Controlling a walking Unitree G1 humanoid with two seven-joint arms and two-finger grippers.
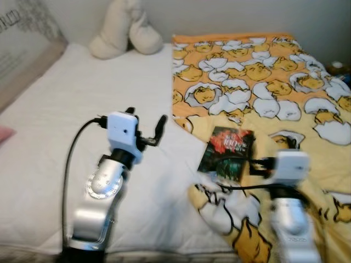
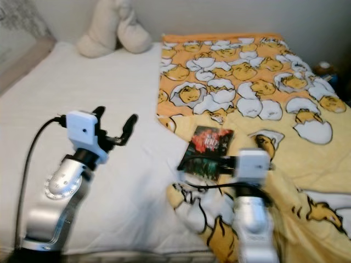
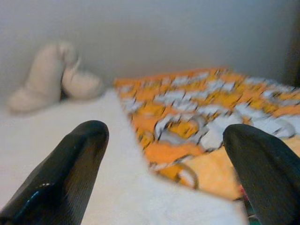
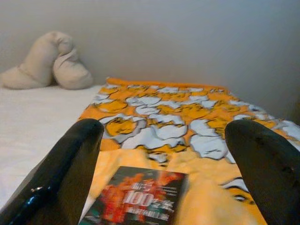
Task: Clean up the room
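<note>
Book (image 1: 226, 153) lies untouched on the rumpled blanket (image 1: 263, 71) near the bed's (image 1: 82, 109) front edge; tidying barely begun. Right gripper (image 4: 164, 178) spread, empty, just short of it. Left gripper (image 1: 146, 129) released over bare sheet.

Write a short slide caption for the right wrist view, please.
Open right claw hovers above a dark book on the yellow egg-print blanket.

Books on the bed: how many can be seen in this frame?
1. A dark book with a red cover lies on the yellow patterned blanket, just ahead of the open right gripper. More could be hidden under the blanket's folds.
</note>
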